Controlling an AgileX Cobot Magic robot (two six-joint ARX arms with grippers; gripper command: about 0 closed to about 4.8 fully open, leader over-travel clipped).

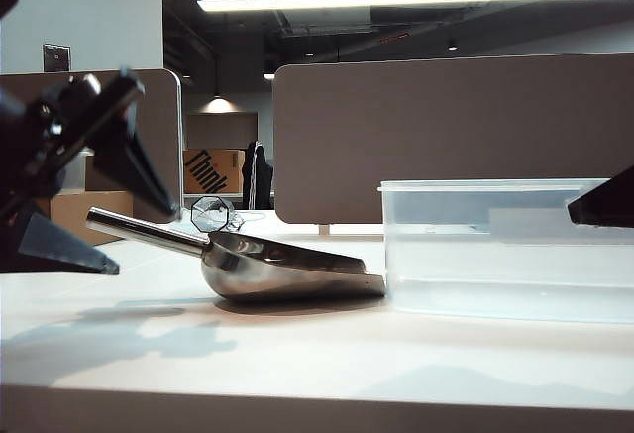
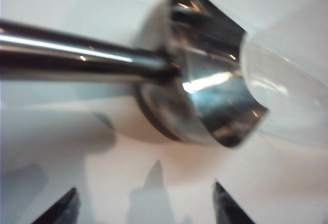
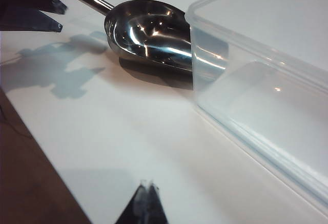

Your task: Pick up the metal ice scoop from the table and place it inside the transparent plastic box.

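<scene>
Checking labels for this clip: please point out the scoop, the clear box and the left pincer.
scoop [image 1: 287, 267]: exterior view, side of the bowl.
clear box [image 1: 495, 255]: exterior view, front wall.
left pincer [image 2: 146, 206]: left wrist view, midway between its open fingertips, near the scoop handle.

Tight by the box, open near side
The metal ice scoop [image 1: 282, 267] lies touching the transparent plastic box [image 1: 505, 250]; bare table [image 1: 317, 364] nearer; handle end free on the left.
</scene>
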